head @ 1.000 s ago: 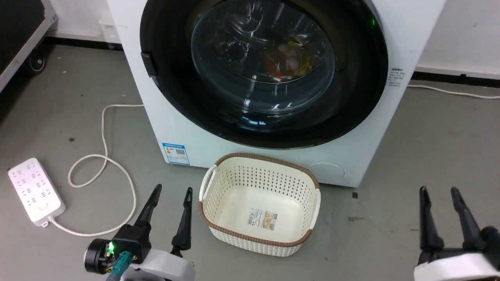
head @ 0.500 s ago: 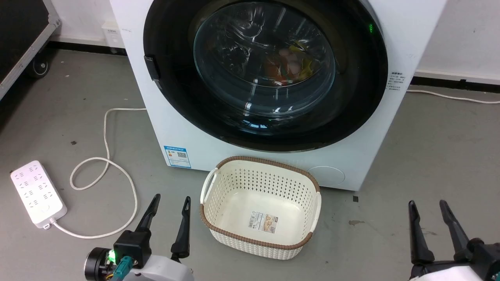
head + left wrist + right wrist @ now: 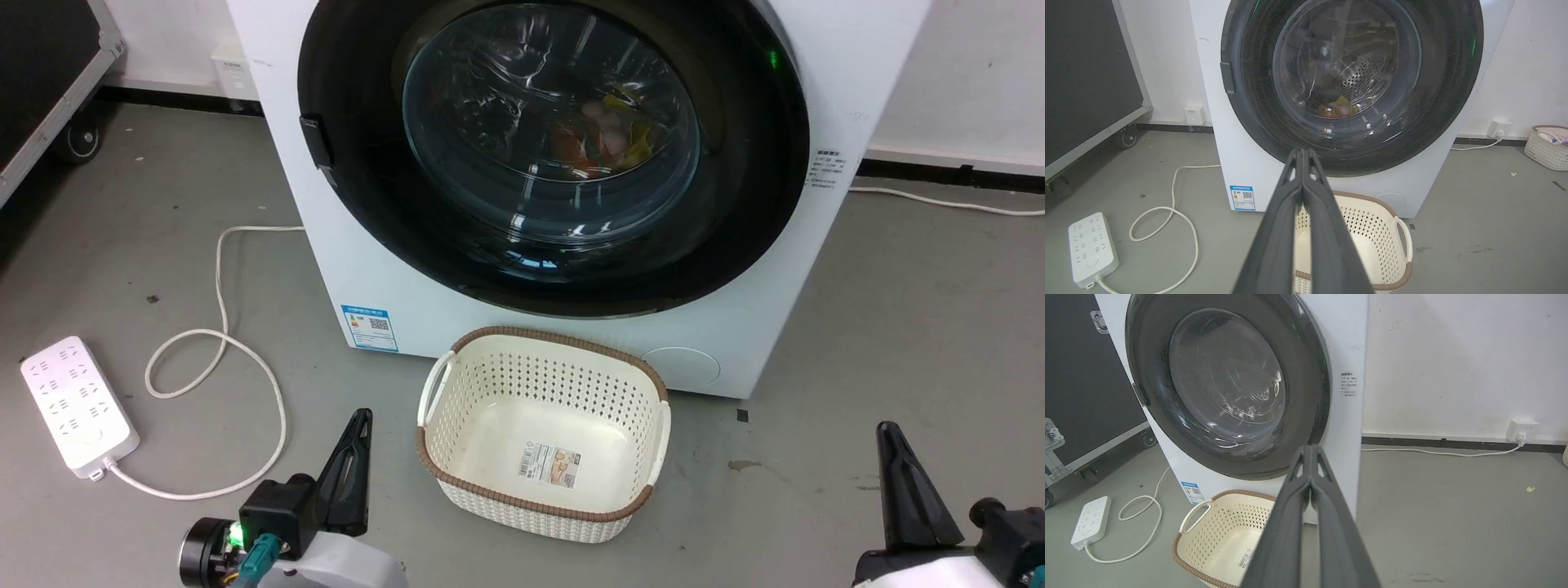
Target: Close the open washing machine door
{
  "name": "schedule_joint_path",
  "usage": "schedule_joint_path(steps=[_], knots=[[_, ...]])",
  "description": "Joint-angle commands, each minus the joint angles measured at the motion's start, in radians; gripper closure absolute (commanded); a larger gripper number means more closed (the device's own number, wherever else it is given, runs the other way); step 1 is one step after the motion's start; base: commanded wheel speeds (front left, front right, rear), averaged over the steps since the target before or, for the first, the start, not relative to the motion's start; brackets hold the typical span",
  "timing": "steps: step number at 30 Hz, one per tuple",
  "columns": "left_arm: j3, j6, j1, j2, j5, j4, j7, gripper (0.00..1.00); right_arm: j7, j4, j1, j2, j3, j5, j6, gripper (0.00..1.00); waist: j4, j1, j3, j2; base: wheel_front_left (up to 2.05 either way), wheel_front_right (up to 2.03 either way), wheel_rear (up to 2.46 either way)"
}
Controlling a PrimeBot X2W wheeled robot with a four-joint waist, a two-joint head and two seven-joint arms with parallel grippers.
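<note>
1. Above the basket (image 3: 543, 343), the washing machine door (image 3: 551, 135) is sitting flush against the washing machine (image 3: 392, 286).
2. Left hand (image 3: 362, 418) is hovering low, fingers pressed together.
3. Right hand (image 3: 887, 430) is hovering too, fingers together.

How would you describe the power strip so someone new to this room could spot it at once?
Start at the big white washing machine. On the grey floor to the robot's left of it, a looping white cable ends at the power strip. It is a flat white block with rows of sockets, unlike the cream perforated basket before the machine.
</note>
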Motion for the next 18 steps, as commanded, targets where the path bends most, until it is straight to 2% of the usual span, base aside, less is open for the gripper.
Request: schedule_joint_path(steps=[1, 18], knots=[[0.004, 0.003, 0.002, -0.001, 0.006, -0.005, 0.005, 1.0, 0.005, -0.003, -0.004, 0.0, 0.003, -0.006, 0.0, 1.0, 0.0, 0.0, 0.0, 0.0, 0.0, 0.0, 0.0], [0.02, 0.012, 0.008, -0.005, 0.023, -0.03, 0.04, 1.0, 0.04, -0.01, -0.014, 0.001, 0.016, -0.026, 0.0, 1.0, -0.006, 0.0, -0.001, 0.0, 0.0, 0.0, 0.0]])
